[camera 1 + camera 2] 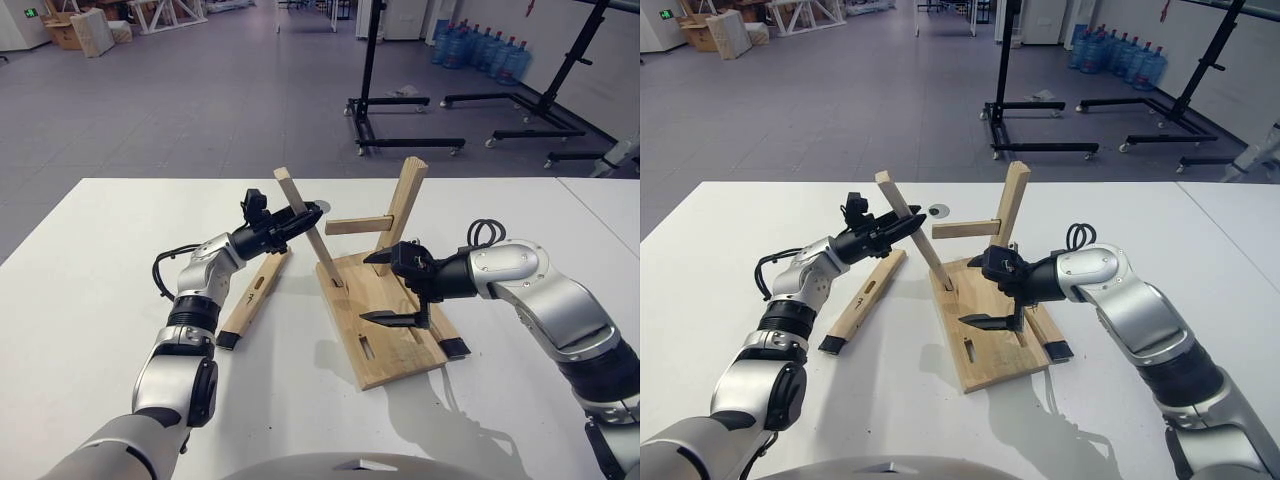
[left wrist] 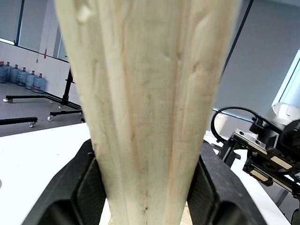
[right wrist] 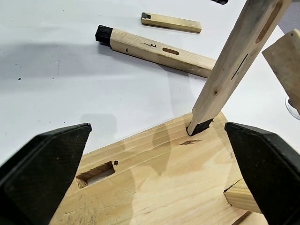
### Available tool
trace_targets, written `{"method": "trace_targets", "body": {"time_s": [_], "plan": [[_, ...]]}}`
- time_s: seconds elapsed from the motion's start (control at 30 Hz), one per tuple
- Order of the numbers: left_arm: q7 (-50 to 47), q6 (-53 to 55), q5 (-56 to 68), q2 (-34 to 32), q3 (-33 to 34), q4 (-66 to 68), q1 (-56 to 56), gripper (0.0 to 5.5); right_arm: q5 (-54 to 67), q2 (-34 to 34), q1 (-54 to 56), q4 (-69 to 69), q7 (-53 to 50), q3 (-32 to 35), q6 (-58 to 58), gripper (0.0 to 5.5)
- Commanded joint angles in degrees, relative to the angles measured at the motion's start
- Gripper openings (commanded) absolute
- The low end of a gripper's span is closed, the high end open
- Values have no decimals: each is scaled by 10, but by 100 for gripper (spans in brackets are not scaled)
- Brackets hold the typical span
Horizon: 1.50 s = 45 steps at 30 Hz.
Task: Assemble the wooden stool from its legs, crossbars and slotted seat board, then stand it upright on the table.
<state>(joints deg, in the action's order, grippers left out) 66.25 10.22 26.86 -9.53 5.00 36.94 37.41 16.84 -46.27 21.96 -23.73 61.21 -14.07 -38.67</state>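
Jaws of the left gripper (image 1: 302, 217) are clamped on a tilted leg (image 1: 326, 256), gripping it partway up its length; below the jaws, the leg's dark-tipped lower end meets the slotted seat board (image 1: 392, 352) close to the board's edge. The board lies flat on the white bench (image 1: 100, 260). The right gripper (image 1: 367, 287) hovers just above the board with its jaws wide apart, holding nothing, and the tilted leg's foot stands just ahead of them, between the two fingers as the right wrist view shows it. Beyond the right jaws a second leg (image 1: 405, 198) rises from the board's far side, leaning slightly, with a crossbar (image 1: 357, 225) jutting from it toward the left jaws. Beneath the left jaws a loose leg (image 1: 255, 298) lies flat on the bench beside the board. Another leg (image 1: 1048, 333) lies along the board's right edge, under the right gripper. A short wooden piece (image 3: 171, 22) lies past the loose leg.
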Motion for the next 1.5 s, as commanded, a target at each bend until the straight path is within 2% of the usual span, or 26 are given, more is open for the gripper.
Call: {"method": "trace_targets", "body": {"time_s": [0.03,0.43,1.5], "plan": [[-12,13,-11,-11,-6,-19,-14,206,4,1,8,-6,-2,-4,-7,525],[-50,78,29,-19,4,-165,-43,206,6,1,6,-7,-3,-4,-9,525],[-52,27,9,-2,-18,-91,-36,206,8,4,7,-14,-4,-9,-18,525]]}}
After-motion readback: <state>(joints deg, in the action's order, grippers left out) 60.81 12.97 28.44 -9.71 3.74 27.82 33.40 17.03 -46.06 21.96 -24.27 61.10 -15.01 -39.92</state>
